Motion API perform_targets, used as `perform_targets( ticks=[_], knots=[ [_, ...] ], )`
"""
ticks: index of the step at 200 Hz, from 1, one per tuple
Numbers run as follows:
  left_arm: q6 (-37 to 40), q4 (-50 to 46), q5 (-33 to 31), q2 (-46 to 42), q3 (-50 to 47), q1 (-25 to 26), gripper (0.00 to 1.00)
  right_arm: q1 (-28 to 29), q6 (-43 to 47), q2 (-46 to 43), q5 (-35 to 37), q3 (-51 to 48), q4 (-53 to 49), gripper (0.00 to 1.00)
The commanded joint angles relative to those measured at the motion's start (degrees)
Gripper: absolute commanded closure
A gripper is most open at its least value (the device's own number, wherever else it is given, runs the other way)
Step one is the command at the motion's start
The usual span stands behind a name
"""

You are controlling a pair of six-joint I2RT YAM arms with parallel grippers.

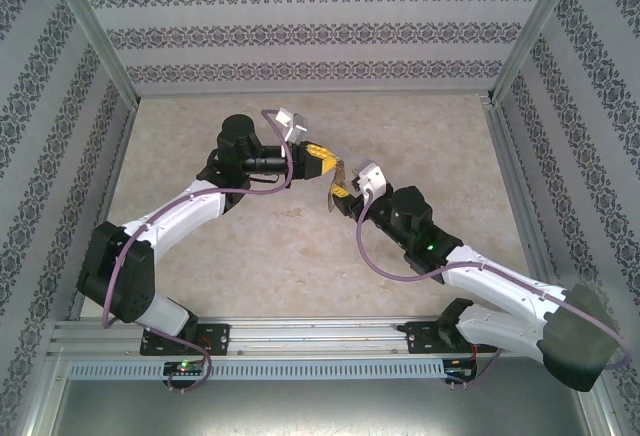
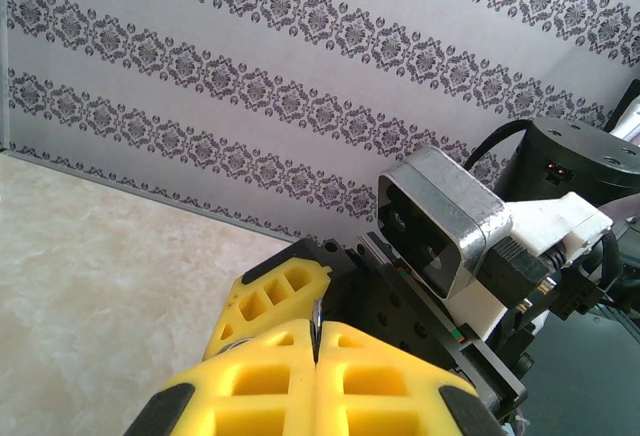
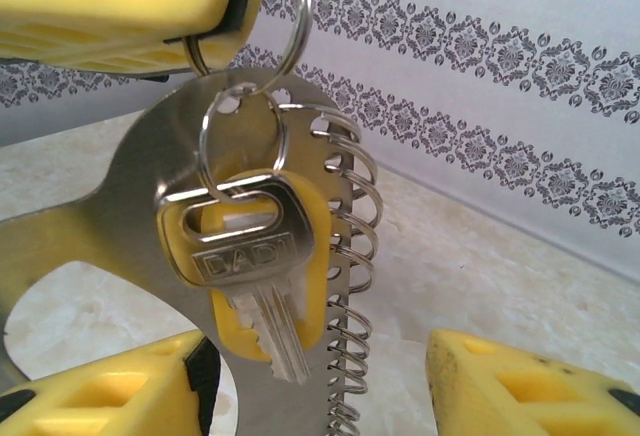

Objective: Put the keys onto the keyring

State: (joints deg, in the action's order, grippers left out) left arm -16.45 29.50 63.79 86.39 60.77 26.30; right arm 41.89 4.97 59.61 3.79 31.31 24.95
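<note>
Left gripper (image 2: 315, 356) clenched on flat grey metal keyring (image 3: 130, 176) with silvery coil fringe, held midair, yellow-headed silver key (image 3: 255, 266) hanging from its ring; right gripper (image 3: 315, 361) just below, jaws spread.

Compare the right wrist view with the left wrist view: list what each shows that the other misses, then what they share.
Right wrist: the key, yellow-covered head and silver blade, hanging on a small ring through the keyring, a flat metal plate edged with a wire coil; the right gripper open, fingers either side of the plate's lower end. Left wrist: the right arm's silver camera housing and black joint. Both: the left gripper shut on the keyring's top ring, the patterned wall, the beige table.
</note>
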Motion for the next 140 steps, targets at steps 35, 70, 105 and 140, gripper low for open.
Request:
perform_targets(
  ticks=[35,70,105,140],
  knots=[
    [1.53,0.21,-0.20,-1.81,2.07,0.59,1.00,0.50,1.66,-1.83,-0.84,1.06,-0.96,0.41],
    [1.68,0.05,-0.16,-1.94,2.15,0.63,1.00,0.46,2.23,-2.91,-0.03,0.77,-1.47,0.41],
    [1.68,0.04,-0.16,-2.06,1.90,0.65,1.00,0.30,2.32,-3.38,-0.25,0.51,-1.75,0.41],
    [1.77,-0.01,-0.25,-2.28,1.72,0.59,1.00,0.02,2.41,-4.70,-0.62,-0.41,-1.66,0.42]
  ],
)
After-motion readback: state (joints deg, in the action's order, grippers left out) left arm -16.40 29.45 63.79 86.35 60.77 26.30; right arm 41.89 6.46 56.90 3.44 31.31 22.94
